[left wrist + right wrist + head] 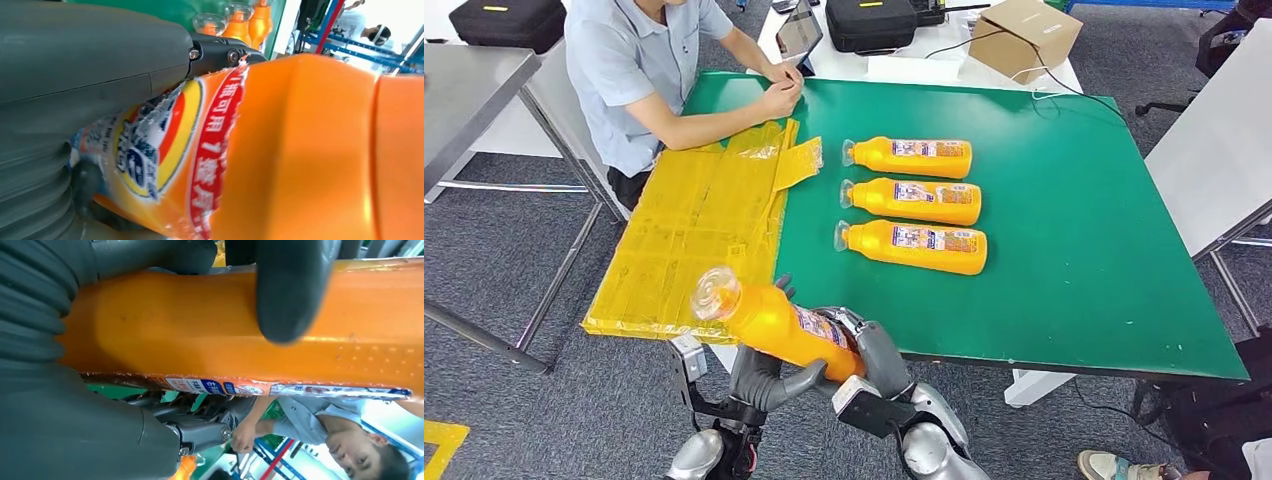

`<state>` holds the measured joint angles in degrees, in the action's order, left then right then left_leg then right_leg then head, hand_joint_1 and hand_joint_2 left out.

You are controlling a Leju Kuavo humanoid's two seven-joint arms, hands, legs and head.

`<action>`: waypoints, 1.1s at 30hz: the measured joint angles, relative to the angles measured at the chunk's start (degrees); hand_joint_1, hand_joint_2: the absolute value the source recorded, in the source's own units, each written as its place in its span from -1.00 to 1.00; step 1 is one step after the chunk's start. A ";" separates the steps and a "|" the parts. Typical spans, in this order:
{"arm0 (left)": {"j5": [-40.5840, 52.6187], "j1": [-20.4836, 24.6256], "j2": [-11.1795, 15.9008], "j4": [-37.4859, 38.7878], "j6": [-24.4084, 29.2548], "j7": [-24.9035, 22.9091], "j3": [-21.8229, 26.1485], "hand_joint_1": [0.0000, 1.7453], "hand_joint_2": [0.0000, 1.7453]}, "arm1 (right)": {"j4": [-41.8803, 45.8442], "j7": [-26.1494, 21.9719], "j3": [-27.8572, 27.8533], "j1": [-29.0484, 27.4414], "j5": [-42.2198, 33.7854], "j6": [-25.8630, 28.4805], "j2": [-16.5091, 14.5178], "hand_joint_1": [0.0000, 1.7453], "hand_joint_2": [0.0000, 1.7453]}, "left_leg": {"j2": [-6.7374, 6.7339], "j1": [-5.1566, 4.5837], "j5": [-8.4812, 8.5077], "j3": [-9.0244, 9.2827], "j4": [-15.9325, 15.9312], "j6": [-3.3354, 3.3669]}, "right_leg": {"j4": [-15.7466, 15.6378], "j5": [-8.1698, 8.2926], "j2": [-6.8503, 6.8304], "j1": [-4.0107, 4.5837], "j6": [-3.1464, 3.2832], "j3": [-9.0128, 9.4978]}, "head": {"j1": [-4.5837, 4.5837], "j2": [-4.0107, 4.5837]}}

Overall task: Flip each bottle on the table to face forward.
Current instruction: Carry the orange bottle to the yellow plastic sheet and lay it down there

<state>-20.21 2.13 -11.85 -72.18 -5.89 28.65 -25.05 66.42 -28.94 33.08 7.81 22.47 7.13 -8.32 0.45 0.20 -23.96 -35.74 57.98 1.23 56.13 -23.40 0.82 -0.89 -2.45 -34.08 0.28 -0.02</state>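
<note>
- Orange bottle (774, 325) held off the green table's (1124, 300) near edge, fingers of right hand (879, 355) clamped around it, left hand open against it.
- Best turned label-up, then laid beside the three bottles (914, 200) mid-table.

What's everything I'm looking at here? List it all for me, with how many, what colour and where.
bottles on the table: three, orange, lying in a row on the green table
held bottle: one, orange, above the table's near edge
yellow plastic sheet: one, over the table's left end
black cases: two, at the far side
cardboard box: one, brown, far side
person: one, seated at the table's far left corner
left hand: grey, open against the held bottle
right hand: grey, grips it
</note>
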 joint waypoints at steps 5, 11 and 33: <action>-2.53 -0.78 0.02 -1.15 -0.25 -0.27 0.39 -1.00 1.00 | -1.79 -0.06 1.82 1.16 1.13 1.55 -0.10 0.84 1.00 | 0.01 0.00 0.01 0.00 0.00 0.00 | 0.00 0.00 0.00 -0.01 0.00 -0.01 | -0.01 0.00; -8.47 -1.36 0.23 -2.35 -3.50 -2.75 0.76 1.00 1.00 | -4.75 -0.53 3.30 2.39 3.38 5.40 -0.27 0.21 1.00 | -0.01 0.00 0.01 0.00 0.00 0.00 | -0.01 0.00 0.00 -0.01 0.00 -0.04 | 0.00 0.00; -19.80 1.20 0.02 0.93 -7.34 -10.84 2.03 1.00 1.00 | -11.04 -4.92 5.71 3.13 4.75 13.09 -0.87 -1.00 -1.00 | -0.01 0.00 0.01 -0.02 0.00 0.00 | 0.00 0.00 0.00 0.00 0.00 -0.06 | 0.00 0.00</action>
<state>-40.00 3.34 -11.83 -71.25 -13.23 17.82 -23.02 55.38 -33.86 38.79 10.95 27.22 20.22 -9.19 0.45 0.20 -23.96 -35.76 57.98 1.22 56.13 -23.40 0.82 -0.89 -2.45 -34.14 0.28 -0.02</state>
